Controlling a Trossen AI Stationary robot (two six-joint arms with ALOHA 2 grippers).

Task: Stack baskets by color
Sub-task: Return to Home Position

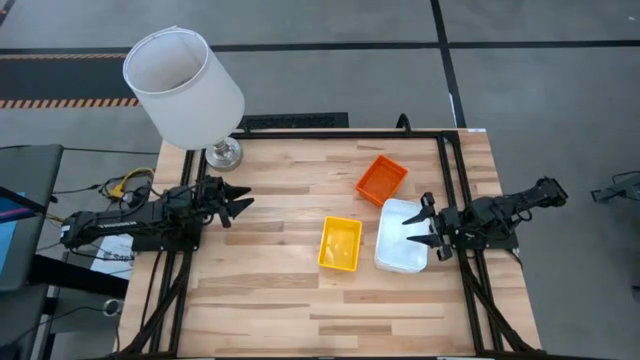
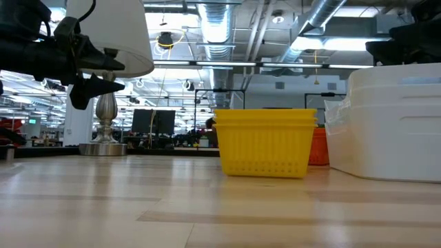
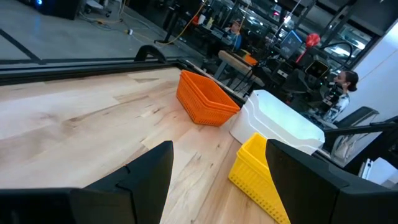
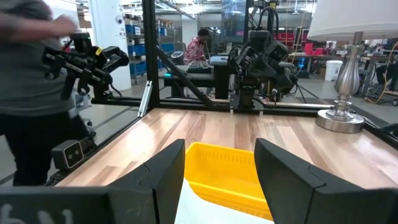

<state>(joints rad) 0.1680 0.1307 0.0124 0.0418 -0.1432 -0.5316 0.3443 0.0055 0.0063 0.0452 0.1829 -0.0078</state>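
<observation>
Table (image 1: 260,295), three stacks: orange (image 1: 381,179), yellow (image 1: 340,243), white (image 1: 396,252)

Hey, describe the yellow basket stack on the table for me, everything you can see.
The yellow basket stack looks like plastic: rectangular, rounded corners, open top, layered rims showing nested trays, small holes low on its walls. It sits upright near the middle of the wooden table, beside the white stack with a narrow gap, the orange stack farther back. Nothing grips it.

bright, even light from ceiling lamps (image 2: 215,27); faint soft shadow under the yellow baskets (image 2: 265,141), sheen on table (image 2: 103,207).
</observation>
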